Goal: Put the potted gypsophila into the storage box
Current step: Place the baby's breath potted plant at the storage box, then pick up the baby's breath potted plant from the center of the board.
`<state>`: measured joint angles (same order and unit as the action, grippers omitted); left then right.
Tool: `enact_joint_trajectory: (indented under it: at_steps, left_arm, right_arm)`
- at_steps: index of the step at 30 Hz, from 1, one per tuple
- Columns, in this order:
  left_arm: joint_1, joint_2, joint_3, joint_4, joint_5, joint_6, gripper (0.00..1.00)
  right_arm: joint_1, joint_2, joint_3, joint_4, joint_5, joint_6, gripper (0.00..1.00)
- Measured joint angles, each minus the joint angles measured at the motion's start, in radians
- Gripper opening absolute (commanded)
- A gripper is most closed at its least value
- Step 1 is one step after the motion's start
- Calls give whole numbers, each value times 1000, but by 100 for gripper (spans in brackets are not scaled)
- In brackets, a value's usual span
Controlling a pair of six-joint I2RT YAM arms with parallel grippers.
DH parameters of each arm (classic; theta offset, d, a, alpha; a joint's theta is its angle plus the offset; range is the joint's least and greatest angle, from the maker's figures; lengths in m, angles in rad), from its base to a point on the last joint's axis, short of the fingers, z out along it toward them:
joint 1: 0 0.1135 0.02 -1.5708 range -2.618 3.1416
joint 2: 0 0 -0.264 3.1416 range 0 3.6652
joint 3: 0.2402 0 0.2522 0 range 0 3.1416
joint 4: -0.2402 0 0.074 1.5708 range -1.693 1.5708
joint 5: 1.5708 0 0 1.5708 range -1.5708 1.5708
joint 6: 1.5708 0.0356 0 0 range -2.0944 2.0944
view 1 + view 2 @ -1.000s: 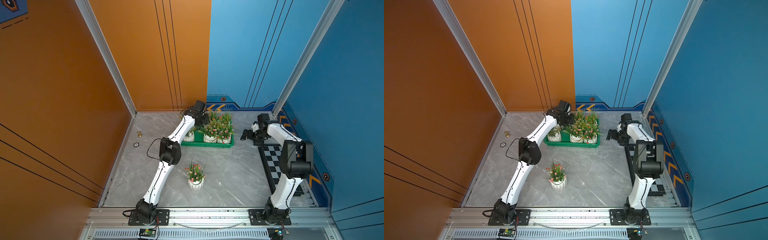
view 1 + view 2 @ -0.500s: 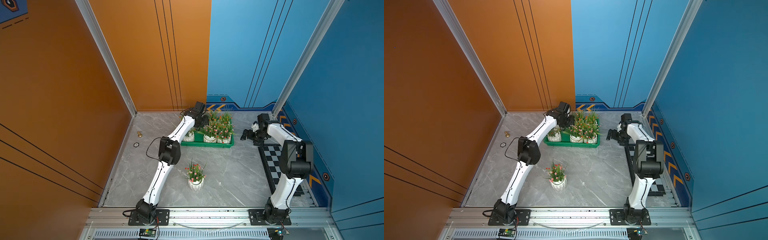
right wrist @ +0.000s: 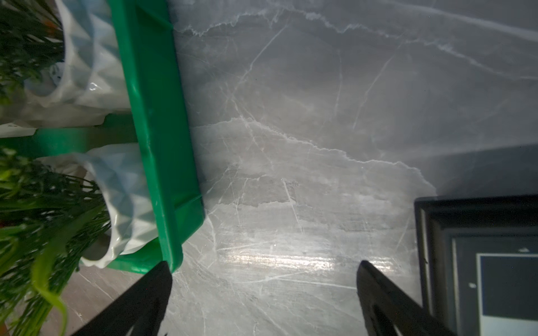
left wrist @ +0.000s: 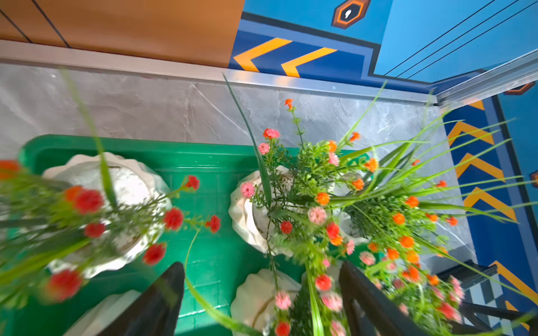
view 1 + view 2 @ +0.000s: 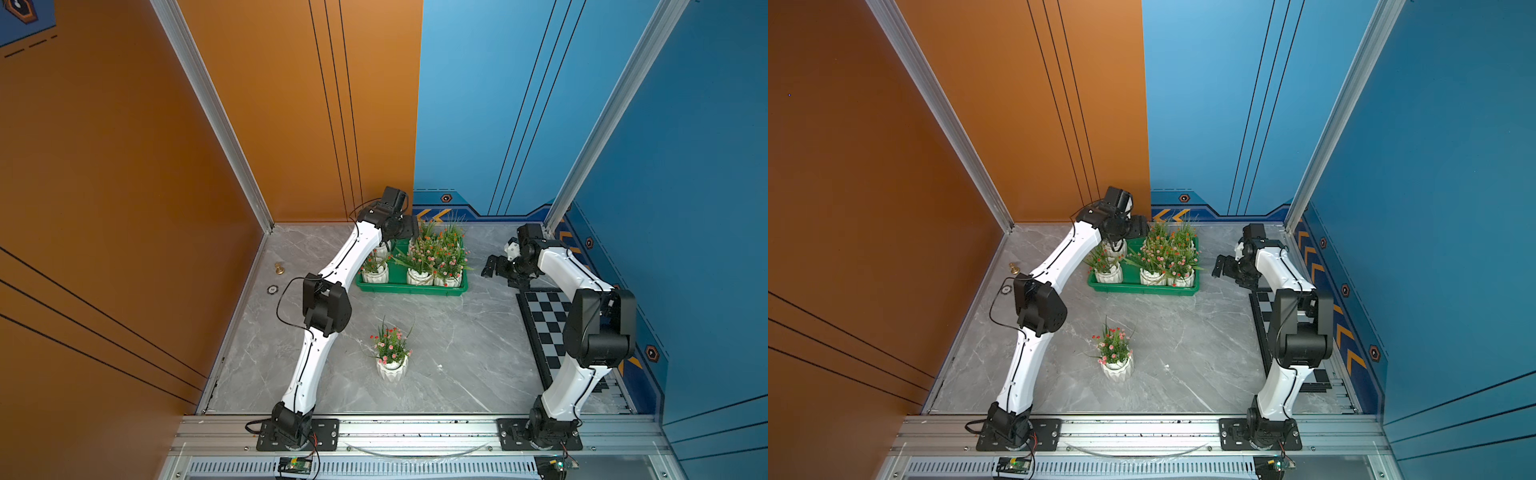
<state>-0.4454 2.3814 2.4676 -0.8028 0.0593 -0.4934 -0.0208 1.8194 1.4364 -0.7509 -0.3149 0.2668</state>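
The green storage box (image 5: pixel 411 290) (image 5: pixel 1142 289) stands at the back of the floor with several potted gypsophila in it, white ribbed pots with red, orange and pink flowers. One more potted gypsophila (image 5: pixel 392 368) (image 5: pixel 1118 369) stands alone on the floor in front. My left gripper (image 5: pixel 409 230) (image 4: pixel 260 269) hovers open over the box's back left part. Its black fingers (image 4: pixel 163 293) straddle a pot (image 4: pixel 256 296) below without touching it. My right gripper (image 5: pixel 490 266) (image 3: pixel 263 264) is open and empty over bare floor just right of the box (image 3: pixel 157 116).
A black-and-grey checkered board (image 5: pixel 548 324) (image 3: pixel 477 261) lies along the right wall beside my right arm. A small brass knob (image 5: pixel 279 269) and a round disc (image 5: pixel 272 289) sit near the left wall. The back wall is close behind the box.
My left gripper's jaws have spread wide over the box's back left part. The right arm has risen a little and the lone pot has not moved.
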Motion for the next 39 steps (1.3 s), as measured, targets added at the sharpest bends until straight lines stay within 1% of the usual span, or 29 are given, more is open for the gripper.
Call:
enact_joint_trajectory:
  at_steps: [2,4,12,18,23,27,32,39]
  left_arm:
    - [0,-26,-22,0,-6,3,85]
    - [0,-56,-51,0,-9,8,91]
    - [0,-200,-180,0,-36,33,99]
    - [-1,-370,-334,0,-76,41,98]
    - [3,-515,-479,2,-108,41,98]
    - [17,-630,-609,2,-131,41,98]
    - [57,-780,-774,0,-154,32,98]
    - [127,-982,-998,-1,-168,-22,98]
  right_arm:
    - [7,-21,-8,-2,1,0,100]
    - [19,-40,-13,-10,4,0,100]
    - [86,-115,-65,-36,37,0,100]
    - [157,-161,-82,-52,60,2,100]
    - [266,-169,-89,-50,89,5,100]
    - [368,-180,-124,-40,108,19,100]
    - [495,-209,-169,-20,112,52,98]
    - [673,-285,-263,18,132,117,95]
